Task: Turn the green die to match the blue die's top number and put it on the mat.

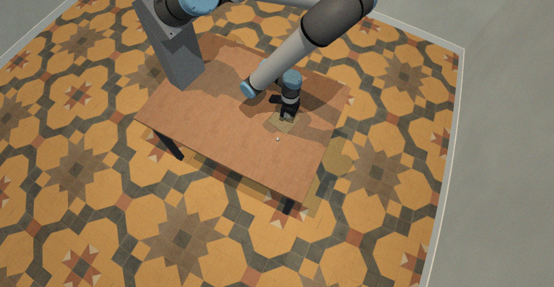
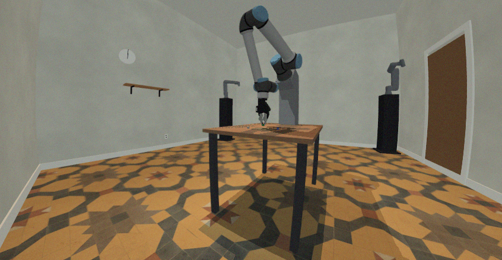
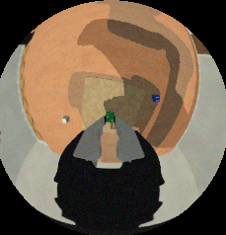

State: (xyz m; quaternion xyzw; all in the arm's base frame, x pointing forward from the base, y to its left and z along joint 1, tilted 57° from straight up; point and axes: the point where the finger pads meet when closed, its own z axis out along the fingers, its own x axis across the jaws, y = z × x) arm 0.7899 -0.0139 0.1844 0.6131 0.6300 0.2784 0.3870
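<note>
Wooden table (image 1: 217, 137) on a patterned tile floor (image 1: 96, 215), seen from above, with a grey pedestal (image 1: 170, 48) at 11 o'clock carrying a long white-and-grey arm (image 1: 286, 52) that reaches down toward the table's right half. Near the table's 3 o'clock side, a small tan mat (image 1: 279, 125) — partly shaded by the arm.

Black gripper (image 3: 110, 120) pointed straight down over the mat, nearly closed, pinching the green die (image 3: 110, 117) at the very tips of its grey fingers. In the wrist view, green die set against the mat (image 3: 94, 99), at the middle of the round picture; from the room view, die (image 2: 261, 121) held just above the table surface, contact with the mat impossible to judge. Top number of the green die too small to read.

Blue die (image 3: 155, 98) lying on the bare wood at 2 o'clock from the green die, off the mat, in shadow; pips unreadable. White die (image 3: 65, 119) at 9 o'clock, off the mat on the other side, on lit wood; seen in the top view (image 1: 277, 139) just below the mat.
</note>
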